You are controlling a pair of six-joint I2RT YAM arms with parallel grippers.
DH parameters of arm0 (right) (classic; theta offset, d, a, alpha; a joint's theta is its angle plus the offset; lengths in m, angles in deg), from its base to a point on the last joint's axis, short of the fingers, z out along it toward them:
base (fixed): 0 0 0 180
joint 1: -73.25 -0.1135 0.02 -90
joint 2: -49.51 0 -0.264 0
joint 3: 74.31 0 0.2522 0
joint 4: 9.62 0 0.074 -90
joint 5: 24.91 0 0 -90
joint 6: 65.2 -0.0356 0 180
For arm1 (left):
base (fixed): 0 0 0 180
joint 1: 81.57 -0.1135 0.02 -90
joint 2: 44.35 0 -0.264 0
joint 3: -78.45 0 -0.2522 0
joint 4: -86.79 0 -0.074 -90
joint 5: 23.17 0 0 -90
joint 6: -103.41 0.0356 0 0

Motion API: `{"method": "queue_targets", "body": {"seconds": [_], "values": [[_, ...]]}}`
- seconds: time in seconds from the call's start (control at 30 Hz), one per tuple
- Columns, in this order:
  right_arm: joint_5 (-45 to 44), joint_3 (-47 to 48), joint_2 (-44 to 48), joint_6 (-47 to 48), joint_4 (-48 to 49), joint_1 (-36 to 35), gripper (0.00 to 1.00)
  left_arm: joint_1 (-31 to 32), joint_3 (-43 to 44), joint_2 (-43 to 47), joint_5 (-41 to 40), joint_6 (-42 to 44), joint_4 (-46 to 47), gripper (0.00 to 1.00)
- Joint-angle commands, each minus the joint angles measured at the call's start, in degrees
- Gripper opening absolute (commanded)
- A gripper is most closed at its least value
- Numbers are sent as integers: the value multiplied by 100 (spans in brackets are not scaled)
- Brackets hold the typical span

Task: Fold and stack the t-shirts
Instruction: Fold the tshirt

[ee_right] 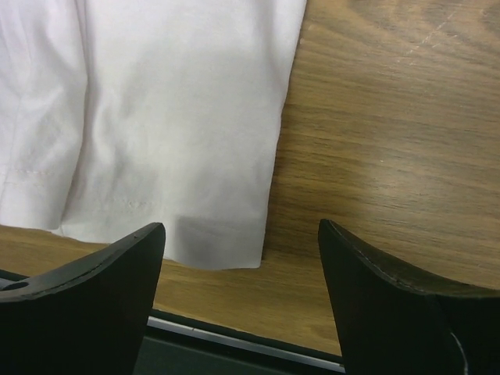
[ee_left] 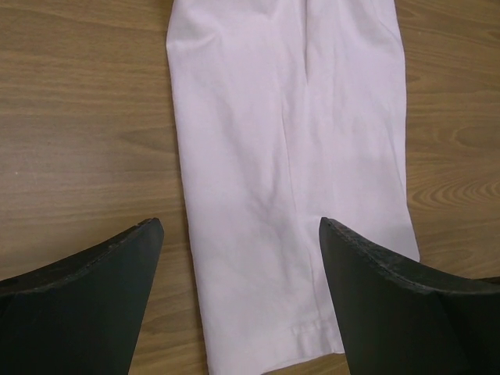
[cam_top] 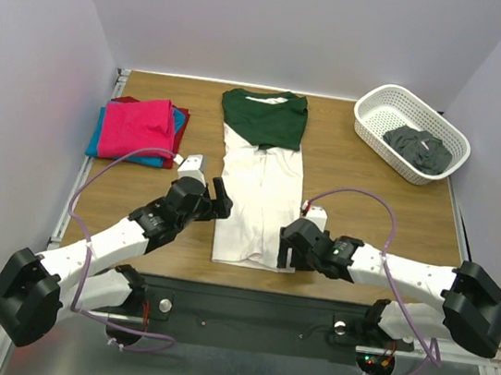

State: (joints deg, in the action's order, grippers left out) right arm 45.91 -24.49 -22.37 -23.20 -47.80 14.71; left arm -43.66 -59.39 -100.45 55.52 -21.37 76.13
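My left jaws gape wide, empty, at the left edge of the white t-shirt (cam_top: pixel 256 202) lying flat on the worktop (cam_top: pixel 348 155); right jaws gape empty at its near right corner. It looks light and limp, so I'd pinch both hem corners.

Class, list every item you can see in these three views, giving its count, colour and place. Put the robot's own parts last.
white t-shirt: one, white with a dark green top, flat at the table's centre, sides folded in.
folded t-shirts: one stack, magenta on top with blue and red edges beneath, far left.
basket: one, white lattice, far right.
cloth: one, dark grey, crumpled in the basket.
table: one, brown wood.
left gripper: one, black, open, over the shirt's left edge.
right gripper: one, black, open, over its near right corner.
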Motion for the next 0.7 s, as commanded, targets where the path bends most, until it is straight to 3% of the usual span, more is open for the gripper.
{"method": "queue_targets", "body": {"seconds": [0.0,0.2,0.47,0.57,0.67], "values": [[1,121,-160,-121,121,10,84,58,-159,81,-108,-169,69,93],[125,165,-450,-138,175,10,75,59,-160,160,-99,-151,60,93],[397,148,-274,-77,175,10,43,76,-309,204,-187,-187,-63,93],[424,104,-230,-86,166,18,22,120,-353,160,-179,-169,-133,93],[389,25,-143,-77,175,10,9,225,-423,195,-187,-248,-195,93]]}}
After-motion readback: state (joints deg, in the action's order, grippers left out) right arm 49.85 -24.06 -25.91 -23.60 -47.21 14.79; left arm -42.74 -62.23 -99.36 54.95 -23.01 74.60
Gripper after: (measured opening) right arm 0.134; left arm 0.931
